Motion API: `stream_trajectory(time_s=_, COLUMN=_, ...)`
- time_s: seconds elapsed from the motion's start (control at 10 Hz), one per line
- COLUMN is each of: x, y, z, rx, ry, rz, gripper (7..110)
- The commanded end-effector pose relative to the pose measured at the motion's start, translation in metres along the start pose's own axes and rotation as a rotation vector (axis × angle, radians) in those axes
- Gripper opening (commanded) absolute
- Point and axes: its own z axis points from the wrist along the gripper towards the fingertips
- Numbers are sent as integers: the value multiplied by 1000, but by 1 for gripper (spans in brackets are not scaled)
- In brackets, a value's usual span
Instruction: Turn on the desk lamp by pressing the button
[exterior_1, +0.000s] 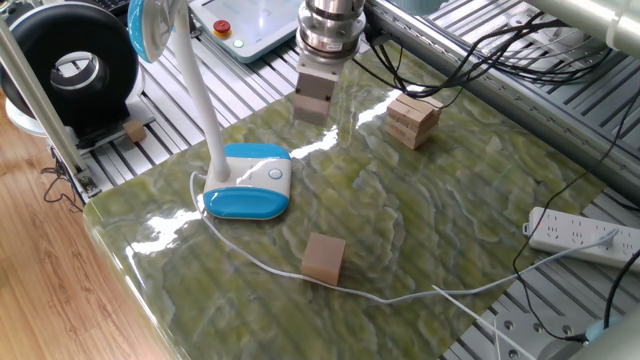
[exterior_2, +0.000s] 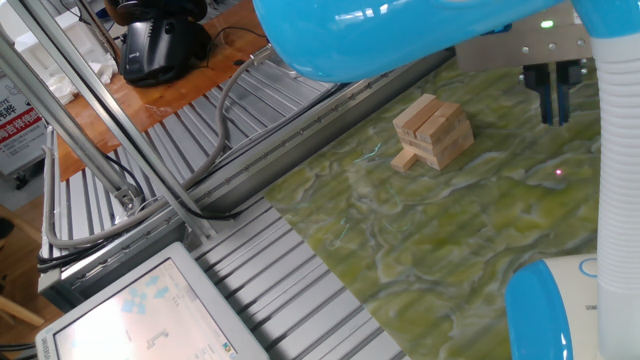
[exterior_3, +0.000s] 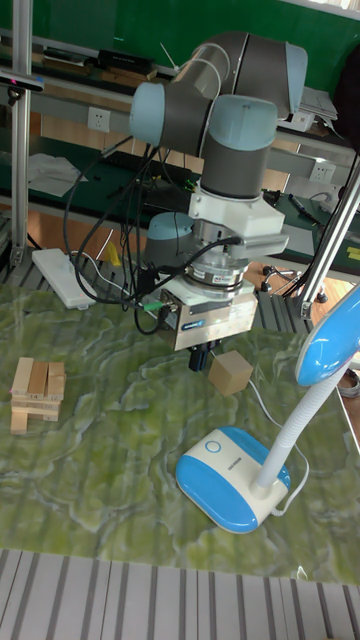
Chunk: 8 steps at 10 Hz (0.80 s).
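The desk lamp stands near the table's left edge, with a white and blue base, a white neck and a blue-rimmed head. Its button is a small round disc on top of the base, also seen in the tall fixed view. My gripper hangs above the table behind the base, apart from the lamp and off to the side of the button. In the other fixed view the gripper shows two dark fingers held together, shut on nothing. The lamp head fills the top of that view.
A stack of wooden blocks lies right of the gripper. A wooden cube sits in front of the lamp, beside its thin white cord. A power strip lies at the right edge, and a black ring fan and a pendant with a red button at the back left.
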Motion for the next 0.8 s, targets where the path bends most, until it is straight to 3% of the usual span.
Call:
stream_trajectory(time_s=0.0, x=-3, y=4, z=-9, rx=13, ry=21, rz=145, gripper=7)
stream_trajectory(time_s=0.1, x=-8, y=-2, z=-9, rx=32, ry=2, rz=169, gripper=7)
stream_trajectory(time_s=0.2, x=-11, y=-21, z=-9, rx=101, ry=-21, rz=188, gripper=7)
stream_trajectory(time_s=0.3, x=19, y=-50, z=-12, rx=213, ry=75, rz=224, gripper=7)
stream_trajectory(time_s=0.4, x=40, y=-70, z=-17, rx=287, ry=144, rz=231, gripper=7)
stream_trajectory(time_s=0.5, x=41, y=-29, z=-11, rx=115, ry=167, rz=256, gripper=7)
stream_trajectory(time_s=0.6, x=31, y=-10, z=-11, rx=-7, ry=133, rz=236, gripper=44)
stream_trajectory(time_s=0.7, x=29, y=-10, z=-13, rx=-39, ry=117, rz=225, gripper=44)
